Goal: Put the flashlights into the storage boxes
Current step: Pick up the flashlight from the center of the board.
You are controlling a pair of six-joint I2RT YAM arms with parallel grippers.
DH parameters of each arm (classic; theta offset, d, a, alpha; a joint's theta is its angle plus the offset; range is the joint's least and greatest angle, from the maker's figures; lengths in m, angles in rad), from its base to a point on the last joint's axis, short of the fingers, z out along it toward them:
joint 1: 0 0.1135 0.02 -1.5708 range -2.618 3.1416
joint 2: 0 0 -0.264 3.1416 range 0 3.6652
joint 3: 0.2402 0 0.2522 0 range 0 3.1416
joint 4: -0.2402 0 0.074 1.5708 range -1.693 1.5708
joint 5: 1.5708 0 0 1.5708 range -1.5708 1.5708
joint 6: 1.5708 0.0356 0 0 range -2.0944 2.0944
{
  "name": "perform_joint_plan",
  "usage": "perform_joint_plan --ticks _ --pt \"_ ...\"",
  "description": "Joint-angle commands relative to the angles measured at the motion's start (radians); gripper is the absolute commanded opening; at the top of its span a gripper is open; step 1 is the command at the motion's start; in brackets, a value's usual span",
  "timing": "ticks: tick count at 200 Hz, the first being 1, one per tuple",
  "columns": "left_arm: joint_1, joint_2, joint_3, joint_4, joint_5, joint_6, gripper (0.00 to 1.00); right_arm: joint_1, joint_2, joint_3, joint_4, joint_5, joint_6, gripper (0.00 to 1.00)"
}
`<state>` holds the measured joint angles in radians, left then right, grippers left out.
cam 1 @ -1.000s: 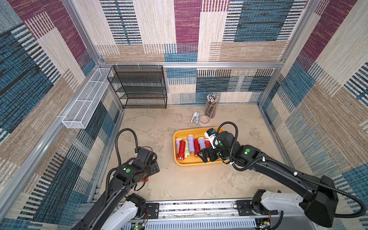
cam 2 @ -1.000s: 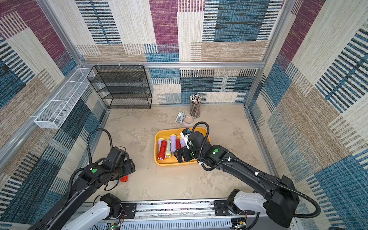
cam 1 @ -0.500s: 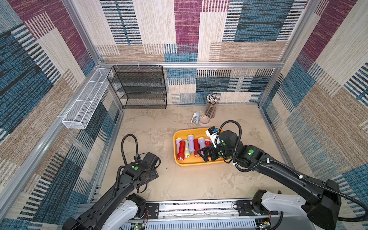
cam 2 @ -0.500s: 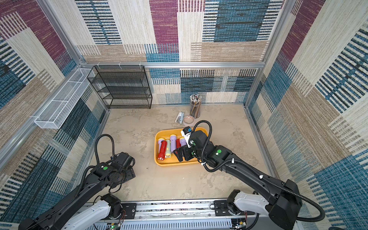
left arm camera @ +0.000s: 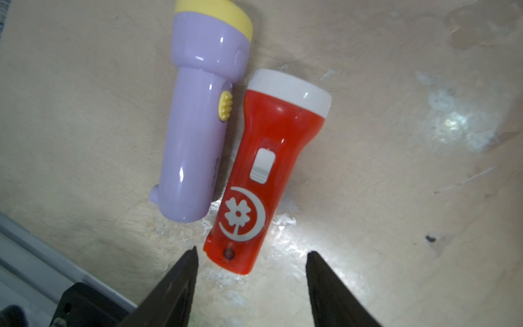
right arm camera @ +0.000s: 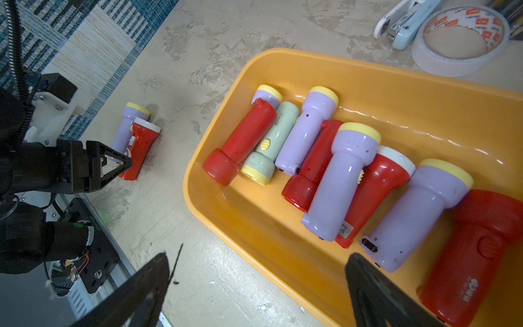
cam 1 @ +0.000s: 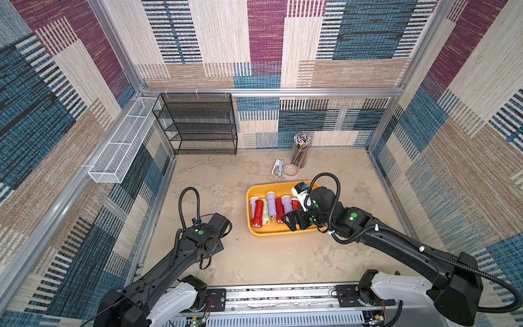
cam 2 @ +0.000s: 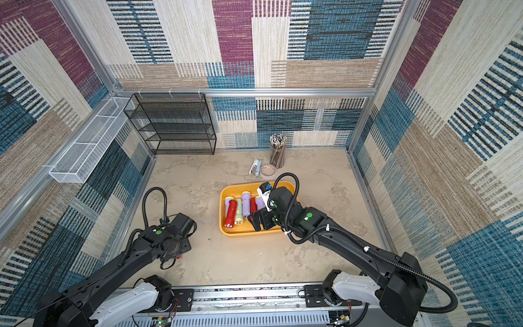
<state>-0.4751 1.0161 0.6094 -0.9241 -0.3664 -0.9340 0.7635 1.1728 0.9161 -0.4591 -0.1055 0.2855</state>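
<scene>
Red torch [left arm camera: 263, 172]: white head, moon-flower print.
Left gripper [left arm camera: 252, 251]: parted, seemingly gripping nothing.
Right gripper [right arm camera: 259, 254]: wide, empty.
Top views: torch nearly hidden.

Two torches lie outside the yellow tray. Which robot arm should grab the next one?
Probably the left. The left gripper hangs over the red flashlight, open jaws either side of its tail, the lilac flashlight alongside. The right gripper is open too, but over the yellow tray, farther off.

Two flashlights [left arm camera: 195, 127] lie side by side left of the tray [right arm camera: 424, 93]
</scene>
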Motion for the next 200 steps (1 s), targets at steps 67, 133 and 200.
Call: perform_joint_plan --ticks 67,133,200 --pt "0.035 0.087 -0.006 0.096 -0.03 0.043 0.65 -0.044 0.021 -0.002 0.04 -0.036 -0.038 1.0" --pt "0.06 0.185 -0.001 0.181 0.03 0.071 0.64 -0.061 0.034 0.001 0.037 -0.04 -0.051 1.0" --pt "0.062 0.223 -0.024 0.244 0.06 0.062 0.59 -0.073 0.041 0.002 0.032 -0.046 -0.059 1.0"
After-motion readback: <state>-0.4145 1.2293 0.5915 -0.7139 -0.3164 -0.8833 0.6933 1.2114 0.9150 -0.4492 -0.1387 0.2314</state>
